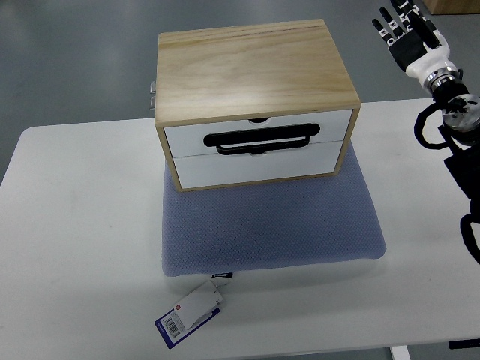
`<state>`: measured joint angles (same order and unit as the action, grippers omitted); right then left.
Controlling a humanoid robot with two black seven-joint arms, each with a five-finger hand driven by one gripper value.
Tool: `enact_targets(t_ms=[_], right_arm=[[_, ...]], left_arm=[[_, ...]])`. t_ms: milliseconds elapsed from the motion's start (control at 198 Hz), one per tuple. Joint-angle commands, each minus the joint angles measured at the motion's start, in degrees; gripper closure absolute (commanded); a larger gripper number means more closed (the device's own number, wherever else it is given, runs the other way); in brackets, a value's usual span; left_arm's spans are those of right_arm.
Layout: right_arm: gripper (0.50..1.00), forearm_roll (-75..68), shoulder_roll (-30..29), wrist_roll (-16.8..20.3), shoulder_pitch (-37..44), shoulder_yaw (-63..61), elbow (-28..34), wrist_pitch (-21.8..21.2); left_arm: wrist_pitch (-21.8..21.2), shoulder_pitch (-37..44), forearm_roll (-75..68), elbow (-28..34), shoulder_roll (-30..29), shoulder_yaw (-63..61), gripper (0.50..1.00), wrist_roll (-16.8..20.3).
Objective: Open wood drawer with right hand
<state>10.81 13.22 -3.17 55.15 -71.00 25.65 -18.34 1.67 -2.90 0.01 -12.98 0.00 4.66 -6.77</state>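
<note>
Drawer (259, 139) well left of right hand (409, 31)

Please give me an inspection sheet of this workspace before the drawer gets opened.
Surface: white table, bare apart from the cushion and tag.
Job's things: wood drawer box sits on a blue cushion; two white drawer fronts, both closed; black handle across the seam between them.
Clutter: paper tag lying at the cushion's near edge, by its left corner.
Hands: right hand raised beyond the table's far right corner, fingers spread, holding nothing, well clear of the handle; left hand nothing seen.
Cables: black cables looped along the right arm.
Surroundings: grey floor; a small metal part on the box's left side.
</note>
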Motion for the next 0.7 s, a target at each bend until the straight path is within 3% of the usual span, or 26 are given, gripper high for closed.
enact_targets(t_ms=[0, 182, 238, 243, 425, 501, 506, 516, 693], right_arm=[[0.554, -0.2, 4.7, 0.7, 5.3, 11.1, 0.4, 0.1], [0.554, 0.0, 9.8, 6.6, 15.2, 28.4, 2.7, 0.1], [0.554, 0.0, 9.8, 6.6, 15.3, 28.4, 2.7, 0.1], [0.554, 0.1, 10.9, 7.8, 18.8, 33.9, 4.5, 0.1], [0.554, 3.3, 13.8, 11.7, 33.5, 54.1, 12.4, -0.1], [0.554, 3.8, 13.9, 12.1, 35.2, 56.3, 13.7, -0.2], [0.554, 4.3, 14.1, 13.1, 39.2, 61.4, 17.4, -0.7], [0.554, 4.4, 14.3, 13.4, 40.1, 62.5, 18.4, -0.8], [0.554, 4.4, 13.1, 15.6, 52.6, 76.4, 29.6, -3.5]], left_arm=[[0.1, 0.0, -0.3, -0.1, 0.0, 0.0, 0.500, 0.0], [0.2, -0.1, -0.3, -0.1, 0.0, 0.0, 0.500, 0.0], [0.2, -0.1, -0.3, -0.1, 0.0, 0.0, 0.500, 0.0], [0.2, -0.1, -0.3, -0.1, 0.0, 0.0, 0.500, 0.0], [0.2, -0.1, -0.4, -0.1, 0.0, 0.0, 0.500, 0.0], [0.2, -0.1, -0.3, -0.1, 0.0, 0.0, 0.500, 0.0], [0.2, -0.1, -0.2, 0.0, 0.0, 0.0, 0.500, 0.0], [0.2, -0.1, -0.2, 0.0, 0.0, 0.0, 0.500, 0.0], [0.2, -0.1, -0.2, 0.0, 0.0, 0.0, 0.500, 0.0]])
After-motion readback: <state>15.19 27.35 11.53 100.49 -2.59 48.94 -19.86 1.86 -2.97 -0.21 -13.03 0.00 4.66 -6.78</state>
